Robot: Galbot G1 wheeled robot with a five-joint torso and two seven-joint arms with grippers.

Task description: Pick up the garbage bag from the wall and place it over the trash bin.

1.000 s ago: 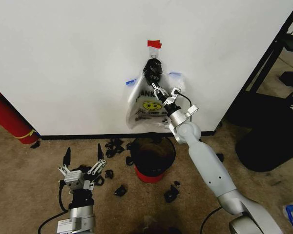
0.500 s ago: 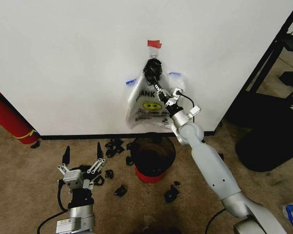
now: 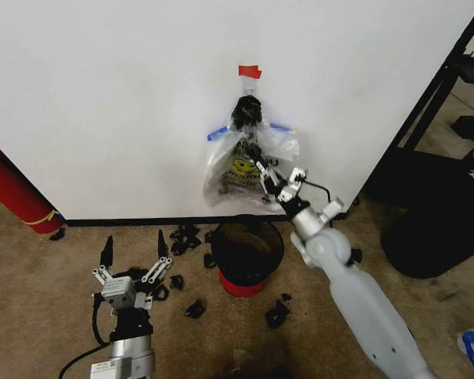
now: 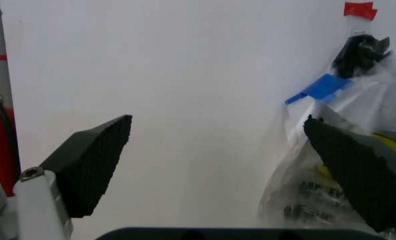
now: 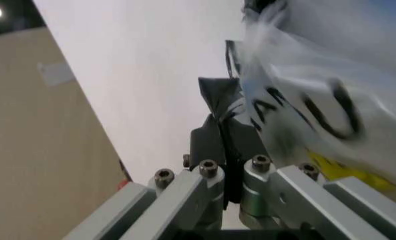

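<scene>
Crinkly garbage bag (image 3: 249, 170) is clamped in the right gripper (image 3: 267, 175) fingers at the wall (image 3: 126, 95); next, free it toward the trash bin (image 3: 245, 257). Left gripper (image 3: 134, 249) fingers apart, idle.

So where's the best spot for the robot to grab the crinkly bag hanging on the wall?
Probably the loose front face of the garbage bag, about halfway down, coming straight in from the room side. The top is bunched into a black knot pinned under red tape, and the back lies against the wall. The right gripper is shut on that front plastic; the left gripper waits open at about the same height.
</scene>
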